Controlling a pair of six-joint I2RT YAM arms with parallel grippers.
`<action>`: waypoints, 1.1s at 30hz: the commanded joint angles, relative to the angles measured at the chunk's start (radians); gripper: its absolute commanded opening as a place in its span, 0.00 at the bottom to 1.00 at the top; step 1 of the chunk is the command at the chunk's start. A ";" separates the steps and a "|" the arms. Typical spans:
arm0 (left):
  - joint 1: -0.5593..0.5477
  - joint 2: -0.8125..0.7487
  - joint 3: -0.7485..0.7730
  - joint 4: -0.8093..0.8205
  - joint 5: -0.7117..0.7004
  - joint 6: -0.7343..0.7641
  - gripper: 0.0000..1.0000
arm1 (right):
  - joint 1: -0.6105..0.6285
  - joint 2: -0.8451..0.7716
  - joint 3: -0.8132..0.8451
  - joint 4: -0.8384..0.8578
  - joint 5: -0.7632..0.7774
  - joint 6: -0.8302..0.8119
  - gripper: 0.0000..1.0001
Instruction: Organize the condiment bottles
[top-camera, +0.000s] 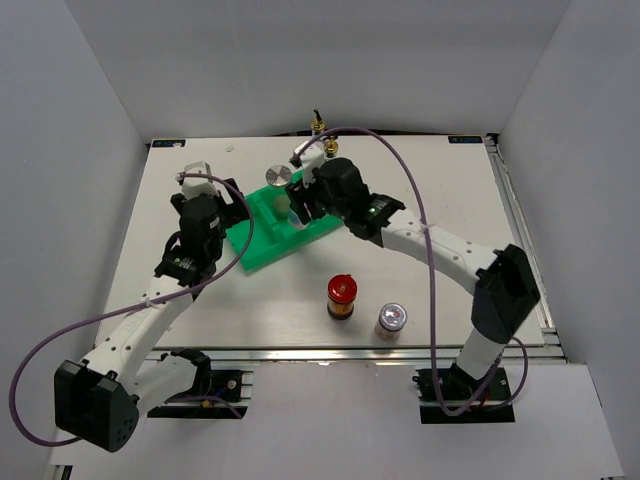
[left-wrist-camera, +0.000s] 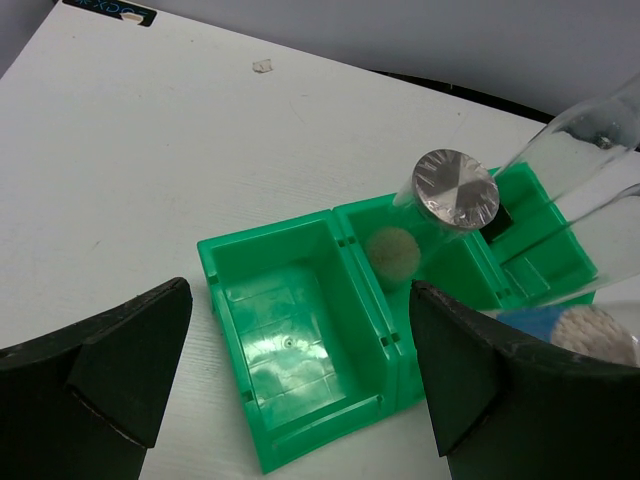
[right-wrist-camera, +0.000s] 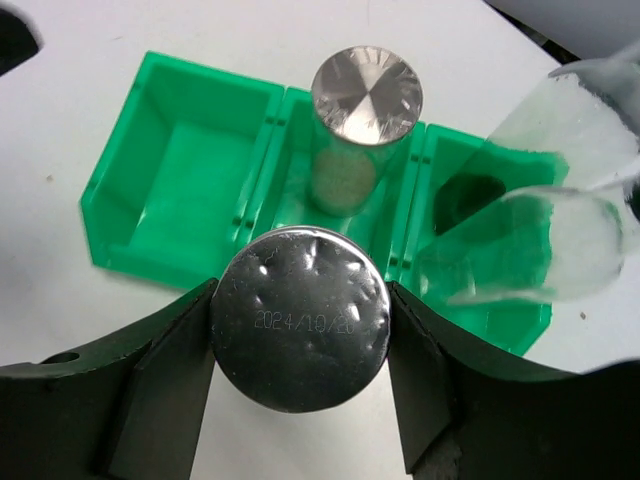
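My right gripper (right-wrist-camera: 300, 330) is shut on a silver-lidded shaker jar (right-wrist-camera: 300, 318) and holds it over the near edge of the green tray (right-wrist-camera: 175, 150), at the middle compartment. A second silver-lidded jar (right-wrist-camera: 365, 85) stands in that middle compartment. It also shows in the top view (top-camera: 278, 177) and the left wrist view (left-wrist-camera: 456, 188). Two clear glass cruets (right-wrist-camera: 555, 225) with gold tops (top-camera: 318, 125) stand in the tray's right compartment. My left gripper (left-wrist-camera: 300, 360) is open and empty above the tray's empty left compartment (left-wrist-camera: 285, 335). A red-lidded jar (top-camera: 341, 295) and a third silver-lidded jar (top-camera: 391, 319) stand on the table near the front edge.
The green tray (top-camera: 262, 250) lies at an angle in the middle of the white table (top-camera: 450, 190). Grey walls enclose the table on three sides. My two grippers (top-camera: 232, 205) (top-camera: 300, 205) are close together over the tray.
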 joint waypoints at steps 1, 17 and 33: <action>0.002 -0.034 -0.014 0.007 -0.015 0.000 0.98 | 0.004 0.045 0.113 0.153 0.076 -0.020 0.06; 0.002 -0.037 -0.021 0.011 -0.008 0.001 0.98 | 0.005 0.288 0.284 0.094 0.112 0.016 0.17; 0.002 -0.034 -0.016 0.007 0.003 0.004 0.98 | 0.005 0.348 0.296 0.032 0.147 0.016 0.80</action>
